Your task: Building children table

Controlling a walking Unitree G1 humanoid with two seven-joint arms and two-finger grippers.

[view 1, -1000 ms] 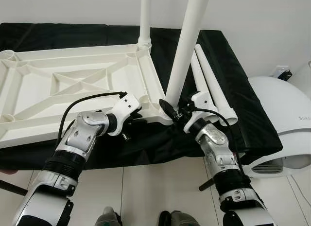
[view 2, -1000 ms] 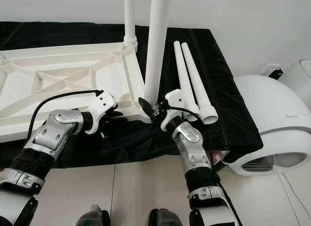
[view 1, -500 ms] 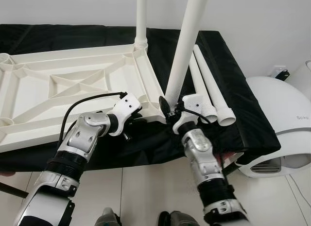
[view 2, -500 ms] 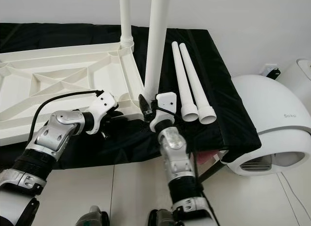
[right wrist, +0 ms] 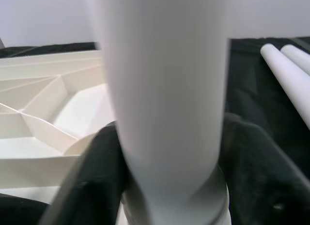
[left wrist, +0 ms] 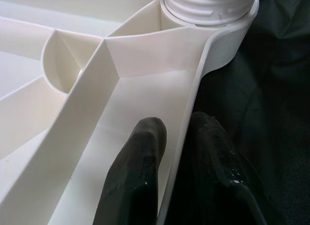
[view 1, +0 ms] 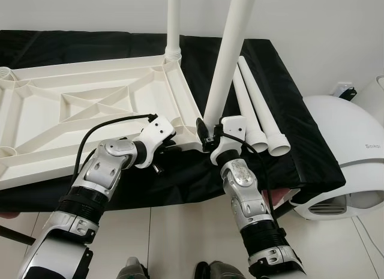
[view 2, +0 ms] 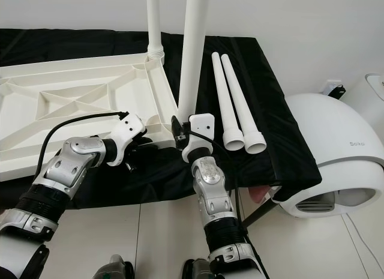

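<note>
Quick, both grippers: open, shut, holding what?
Left gripper: shut on the tabletop rim, one finger each side.
Right gripper: shut on the near upright table leg at its base.

the right gripper (view 1: 206, 130) has swung around the upright leg (view 1: 227, 62), forearm now nearer centre.

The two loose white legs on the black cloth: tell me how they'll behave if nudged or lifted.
The loose legs are round, smooth tapered tubes lying side by side, so a sideways nudge would probably roll them, likely in a curve. They look like hollow plastic with open ends, so probably light and stiff. The black cloth may damp rolling somewhat.
</note>
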